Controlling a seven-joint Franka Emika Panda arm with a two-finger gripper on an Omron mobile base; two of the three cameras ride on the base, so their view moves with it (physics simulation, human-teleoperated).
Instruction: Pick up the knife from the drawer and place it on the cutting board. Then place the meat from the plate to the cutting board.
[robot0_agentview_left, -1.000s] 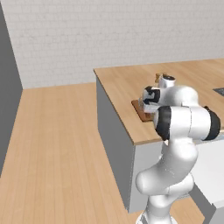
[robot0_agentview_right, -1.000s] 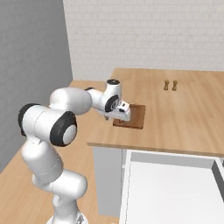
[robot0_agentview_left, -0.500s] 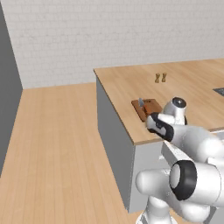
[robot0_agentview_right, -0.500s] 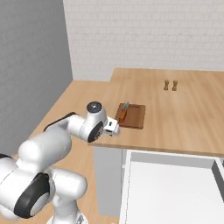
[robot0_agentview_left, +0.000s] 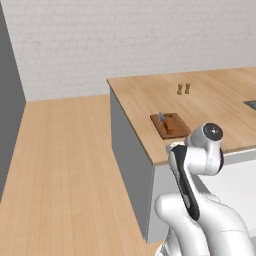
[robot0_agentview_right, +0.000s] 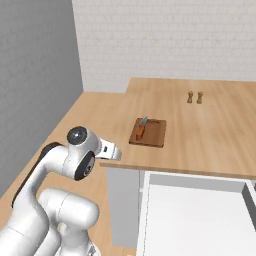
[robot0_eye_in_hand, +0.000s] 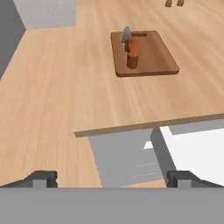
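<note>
The small orange-handled, grey-bladed knife (robot0_eye_in_hand: 130, 49) lies on the flat dark brown wooden cutting board (robot0_eye_in_hand: 151, 58) on the light wooden bench (robot0_eye_in_hand: 87, 92), completing step one; the released, empty end effector (robot0_eye_in_hand: 112, 178) is well back from the board, over the bench's near edge, the meat transfer remaining.

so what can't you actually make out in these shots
- Plate and meat: not visible, so the second step can't be judged.
- Drawer: cut off by the right base view's bottom edge.
- Two small brown items: too small to identify.
- Knife blade edge: too blurred.
</note>
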